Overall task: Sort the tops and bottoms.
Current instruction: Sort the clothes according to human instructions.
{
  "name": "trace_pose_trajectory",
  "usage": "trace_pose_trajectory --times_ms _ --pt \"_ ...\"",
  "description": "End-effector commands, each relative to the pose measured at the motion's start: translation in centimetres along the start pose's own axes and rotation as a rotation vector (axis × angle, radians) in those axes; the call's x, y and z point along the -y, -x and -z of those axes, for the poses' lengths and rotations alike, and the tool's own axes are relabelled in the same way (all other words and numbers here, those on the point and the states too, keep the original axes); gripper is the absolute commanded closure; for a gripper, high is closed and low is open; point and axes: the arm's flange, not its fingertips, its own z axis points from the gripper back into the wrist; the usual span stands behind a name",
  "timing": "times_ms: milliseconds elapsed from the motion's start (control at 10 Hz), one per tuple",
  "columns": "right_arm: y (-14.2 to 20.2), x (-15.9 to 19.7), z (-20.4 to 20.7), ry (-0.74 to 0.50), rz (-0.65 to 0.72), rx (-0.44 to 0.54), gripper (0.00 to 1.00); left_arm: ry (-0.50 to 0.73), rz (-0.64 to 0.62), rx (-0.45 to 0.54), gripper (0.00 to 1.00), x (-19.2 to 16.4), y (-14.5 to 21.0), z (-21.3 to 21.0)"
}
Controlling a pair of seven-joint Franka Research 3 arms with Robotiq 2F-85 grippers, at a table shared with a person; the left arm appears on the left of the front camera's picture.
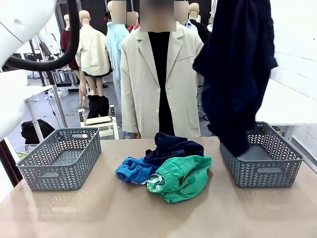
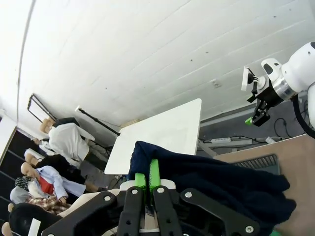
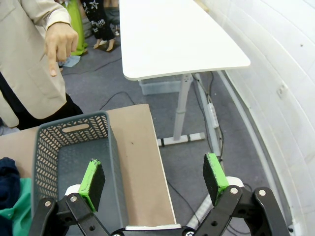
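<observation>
A long dark navy garment (image 1: 237, 74) hangs from the top of the front view, its lower end hanging in the air in front of the right grey mesh basket (image 1: 277, 168). My left gripper (image 2: 146, 179) is shut on this navy cloth (image 2: 216, 182), green pads pinched together. On the table's middle lies a pile: another dark navy piece (image 1: 173, 146), the bright blue top (image 1: 134, 168) and the emerald green bottoms (image 1: 183, 176) with a gathered waistband. My right gripper (image 3: 155, 169) is open and holds nothing, hovering over the right basket's (image 3: 47, 147) outer wall and the table edge.
An empty grey mesh basket (image 1: 59, 158) stands at the table's left. A person in a beige coat (image 1: 158, 84) stands at the far side, one hand (image 3: 59, 42) pointing down. A white table (image 3: 172, 39) stands beyond the right edge.
</observation>
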Motion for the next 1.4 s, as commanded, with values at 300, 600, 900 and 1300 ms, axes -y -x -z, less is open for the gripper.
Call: trace_pose_trajectory --times_ms 300,600,900,1300 --pt "0.2 0.1 0.1 -0.002 0.004 -0.01 0.0 -0.001 -0.01 -0.002 1.0 0.1 0.1 0.4" --pt "0.2 0.1 0.1 -0.002 0.004 -0.01 0.0 -0.171 0.15 0.198 1.0 -3.5 -0.8 8.0" --pt "0.2 0.1 0.1 -0.002 0.004 -0.01 0.0 -0.076 0.102 0.343 1.0 -3.8 3.0 26.9" --pt "0.2 0.1 0.1 -0.002 0.004 -0.01 0.0 0.109 -0.074 0.285 1.0 3.0 9.0 39.7"
